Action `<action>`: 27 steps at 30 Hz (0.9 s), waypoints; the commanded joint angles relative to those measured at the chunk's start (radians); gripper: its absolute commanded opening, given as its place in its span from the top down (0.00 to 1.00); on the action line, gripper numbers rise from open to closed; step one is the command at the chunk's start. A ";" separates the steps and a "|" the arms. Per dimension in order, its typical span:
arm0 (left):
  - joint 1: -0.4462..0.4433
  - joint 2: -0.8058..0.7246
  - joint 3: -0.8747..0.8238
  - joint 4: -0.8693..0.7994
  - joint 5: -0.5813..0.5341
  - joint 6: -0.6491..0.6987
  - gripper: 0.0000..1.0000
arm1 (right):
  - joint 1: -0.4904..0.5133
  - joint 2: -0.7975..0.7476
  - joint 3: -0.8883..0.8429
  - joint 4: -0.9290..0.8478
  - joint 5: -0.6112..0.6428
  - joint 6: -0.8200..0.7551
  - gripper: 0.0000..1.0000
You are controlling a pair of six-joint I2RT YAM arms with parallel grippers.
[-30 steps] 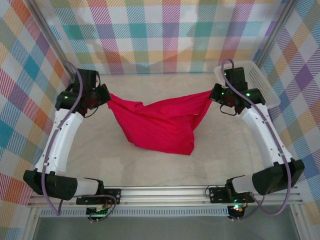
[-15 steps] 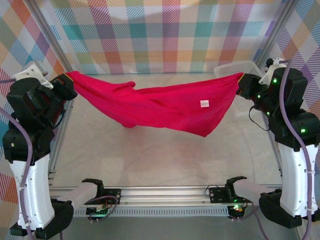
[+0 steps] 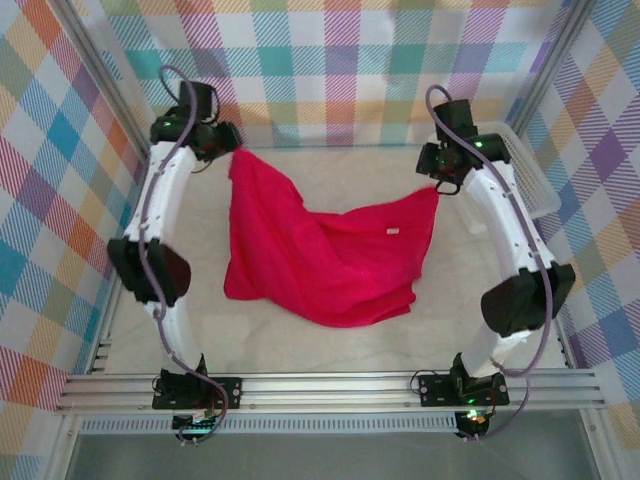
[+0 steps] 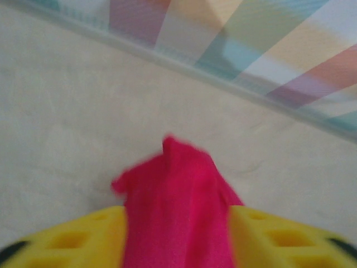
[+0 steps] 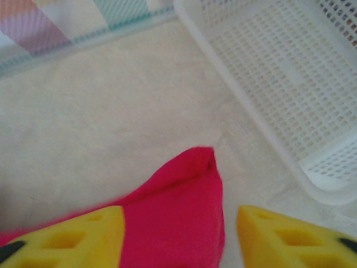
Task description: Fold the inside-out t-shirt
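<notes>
- While the inside-out t-shirt (image 3: pixel 320 260) is coming down rumpled, spreading is seemingly ending.
- Left gripper (image 4: pixel 177 215) and right gripper (image 5: pixel 179 212) are gaping, having let go of its corners.
- Regripping is likely coming.

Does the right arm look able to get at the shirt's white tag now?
Probably yes. The tag lies bare on the shirt, close to the right gripper, nothing between. The shirt's corner is clear of its open fingers.

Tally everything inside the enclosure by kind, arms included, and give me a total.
Red t-shirt: 1
White mesh basket: 1
Robot arms: 2
Total: 4
</notes>
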 commanded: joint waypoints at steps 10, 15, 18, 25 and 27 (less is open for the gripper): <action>0.009 -0.503 -0.889 0.259 0.101 -0.134 0.43 | 0.138 -0.346 -0.656 0.186 -0.293 0.157 0.39; -0.002 -0.633 -1.233 0.392 0.208 -0.198 0.44 | 0.288 -0.357 -0.902 0.306 -0.408 0.290 0.41; -0.006 -0.656 -1.338 0.444 0.218 -0.211 0.44 | 0.331 -0.318 -1.001 0.413 -0.454 0.349 0.41; -0.003 -0.456 -1.315 0.513 0.251 -0.230 0.50 | 0.283 -0.013 -0.877 0.431 -0.341 0.286 0.43; 0.006 -0.386 -1.275 0.520 0.257 -0.237 0.57 | 0.243 0.083 -0.787 0.387 -0.311 0.254 0.45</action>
